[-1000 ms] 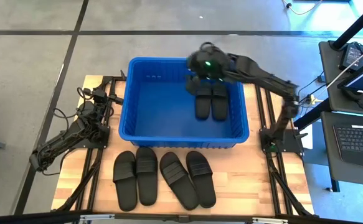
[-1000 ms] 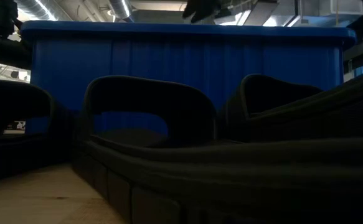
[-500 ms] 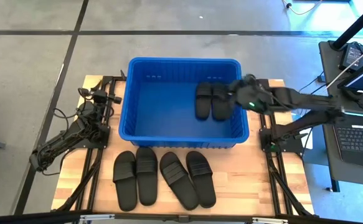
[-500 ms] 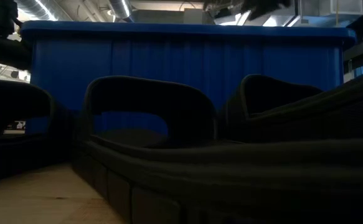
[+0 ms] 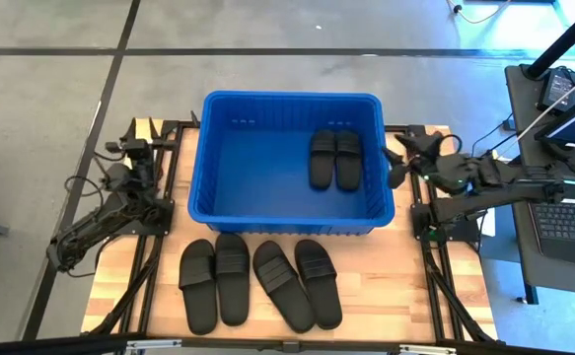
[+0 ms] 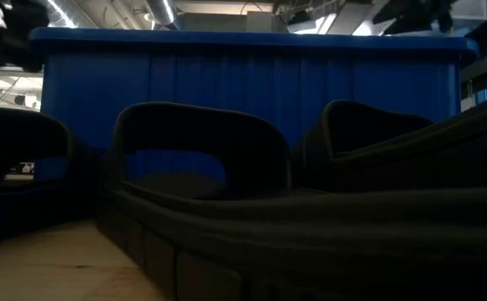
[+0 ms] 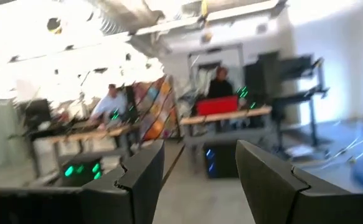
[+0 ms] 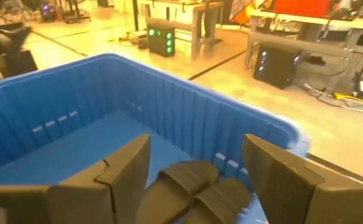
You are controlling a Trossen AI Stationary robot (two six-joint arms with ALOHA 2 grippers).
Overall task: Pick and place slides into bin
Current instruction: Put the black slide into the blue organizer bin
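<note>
High view, bin: the blue bin [image 5: 292, 158] stands at the middle of the far half of the wooden table [image 5: 405, 286], its long sides running left to right.
Slides in the bin: two black slides [image 5: 334, 158] lie side by side and touching on the bin floor, in its far right corner, straps toward the far wall.
Slides on the table: four more black slides [image 5: 260, 281] lie in a row on the bare wood just in front of the bin's near wall, in two pairs; the right pair is turned at a slant.
Right gripper: the right gripper [image 5: 397, 163] is outside the bin, just beside its right wall, above the table's right edge. Its jaws stand wide apart and nothing is between them.
Slides relative to the right gripper: the pair in the bin lies near the gripper, on the other side of the blue wall; in the right wrist view both sandals [image 8: 193, 190] show between the two dark fingers [image 8: 122, 171], lower down and clear of them.
Left gripper: the left gripper [image 5: 119, 150] is at the table's left edge, left of the bin and apart from it, fingers spread and empty.
Left wrist view: it looks past its fingers [image 7: 145, 177] into the room, where two people sit at benches.
Low view: straps of the table's slides [image 6: 197, 150] fill the front, the bin's wall [image 6: 251, 84] behind them.
</note>
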